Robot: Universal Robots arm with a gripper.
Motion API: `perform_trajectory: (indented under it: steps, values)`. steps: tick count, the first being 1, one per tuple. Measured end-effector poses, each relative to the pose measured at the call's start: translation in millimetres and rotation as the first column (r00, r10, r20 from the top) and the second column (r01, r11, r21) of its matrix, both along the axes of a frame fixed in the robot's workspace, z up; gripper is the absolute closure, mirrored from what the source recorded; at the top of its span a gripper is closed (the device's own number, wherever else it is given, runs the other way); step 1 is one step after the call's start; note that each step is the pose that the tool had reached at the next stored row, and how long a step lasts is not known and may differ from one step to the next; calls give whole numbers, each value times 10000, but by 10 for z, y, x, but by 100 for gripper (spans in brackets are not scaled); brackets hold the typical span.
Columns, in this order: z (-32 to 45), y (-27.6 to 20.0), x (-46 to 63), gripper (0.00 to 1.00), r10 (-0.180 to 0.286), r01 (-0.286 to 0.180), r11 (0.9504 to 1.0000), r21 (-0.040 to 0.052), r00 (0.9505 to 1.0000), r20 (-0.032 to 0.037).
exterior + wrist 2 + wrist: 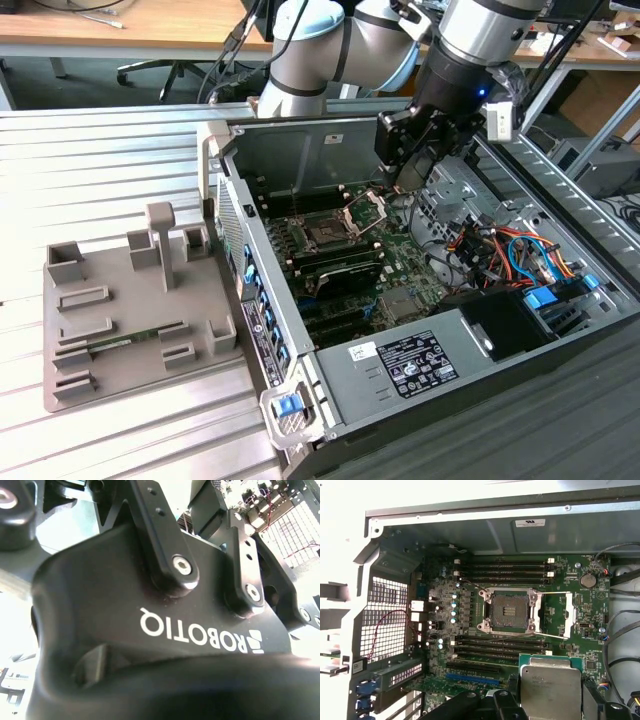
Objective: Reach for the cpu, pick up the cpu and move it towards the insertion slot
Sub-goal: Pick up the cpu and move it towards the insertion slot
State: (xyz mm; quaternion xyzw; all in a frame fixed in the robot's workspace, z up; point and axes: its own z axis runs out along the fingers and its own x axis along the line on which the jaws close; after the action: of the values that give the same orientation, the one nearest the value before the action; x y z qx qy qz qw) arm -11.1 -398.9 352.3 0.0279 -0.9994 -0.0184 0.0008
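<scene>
My gripper (408, 178) hangs inside the open computer case, above the motherboard and a little to the exterior view's right of the insertion slot (326, 235). It is shut on the cpu (550, 689), a flat silvery square with a thin rim, which sits between the black fingers (511, 695) in the first wrist view. That view also has the insertion slot (509, 611), a dark square socket in a silver frame whose hinged bracket (570, 615) is swung open beside it. The cpu is held apart from the socket, over the long black memory slots. The gripper's black body (165, 605) looms close in the second wrist view.
Grey case walls (290, 150) ring the green motherboard (470, 680). Long memory slots (502, 570) flank the socket. Orange and blue cables (490, 250) and drive bays lie to the exterior view's right. A grey fixture tray (130, 310) with a memory stick (120, 343) sits outside on the ribbed table.
</scene>
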Motion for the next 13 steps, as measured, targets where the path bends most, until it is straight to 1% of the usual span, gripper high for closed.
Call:
perform_trajectory:
  steps: [6, 8, 10, 13]
  values:
    - [-1, 19, 0, 45, 0, 0, 10000, 0, 10000, 0]
    - [-1, 35, 0, 45, 1, -1, 10000, 0, 10000, 1]
    - [-2, 62, 0, 45, 0, 0, 10000, 0, 10000, 0]
    - [-3, 79, 0, 45, 0, 0, 10000, 1, 10000, 0]
